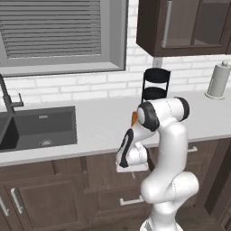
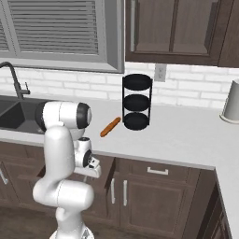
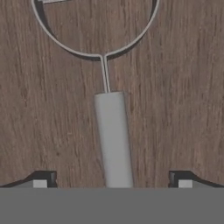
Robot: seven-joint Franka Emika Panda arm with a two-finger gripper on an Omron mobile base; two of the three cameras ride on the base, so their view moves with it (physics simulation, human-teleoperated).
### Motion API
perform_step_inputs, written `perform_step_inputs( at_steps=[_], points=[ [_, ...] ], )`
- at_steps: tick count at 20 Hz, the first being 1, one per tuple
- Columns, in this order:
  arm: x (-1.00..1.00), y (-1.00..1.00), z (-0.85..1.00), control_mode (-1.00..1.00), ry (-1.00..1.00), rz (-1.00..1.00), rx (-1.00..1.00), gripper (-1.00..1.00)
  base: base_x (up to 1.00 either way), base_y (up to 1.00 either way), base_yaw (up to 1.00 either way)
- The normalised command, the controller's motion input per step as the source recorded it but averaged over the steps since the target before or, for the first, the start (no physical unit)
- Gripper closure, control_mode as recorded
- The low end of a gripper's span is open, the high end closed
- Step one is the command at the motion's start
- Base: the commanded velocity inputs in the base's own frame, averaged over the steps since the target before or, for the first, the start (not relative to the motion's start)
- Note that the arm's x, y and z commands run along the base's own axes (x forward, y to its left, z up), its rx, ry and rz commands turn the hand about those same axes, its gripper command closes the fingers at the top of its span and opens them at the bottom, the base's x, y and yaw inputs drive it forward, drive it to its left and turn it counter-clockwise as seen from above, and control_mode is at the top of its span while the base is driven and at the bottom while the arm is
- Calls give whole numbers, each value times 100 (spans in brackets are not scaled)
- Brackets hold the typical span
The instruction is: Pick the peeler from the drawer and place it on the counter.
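Fingers (image 3: 43,178) spread fully wide and empty, straddling the grey handle of the peeler (image 3: 113,135), which lies flat on the drawer (image 3: 183,87) floor, head toward 12 o'clock; grasp, lift and transfer to the counter (image 1: 103,122) all remain.

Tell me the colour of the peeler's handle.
Plain light grey, matte; the peeler shows best in the hand view, lying on brown wood grain.
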Motion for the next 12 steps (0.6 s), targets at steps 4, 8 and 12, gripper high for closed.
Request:
perform_step_inputs(
  at_steps=[4,8,12],
  points=[
    [-2,13,-64,-100,0,1,-4,100,0,0,0],
    [-45,13,-11,-100,0,16,-4,100,0,0,0],
    [-41,1,0,-100,0,32,0,100,0,0,0]
  ],
)
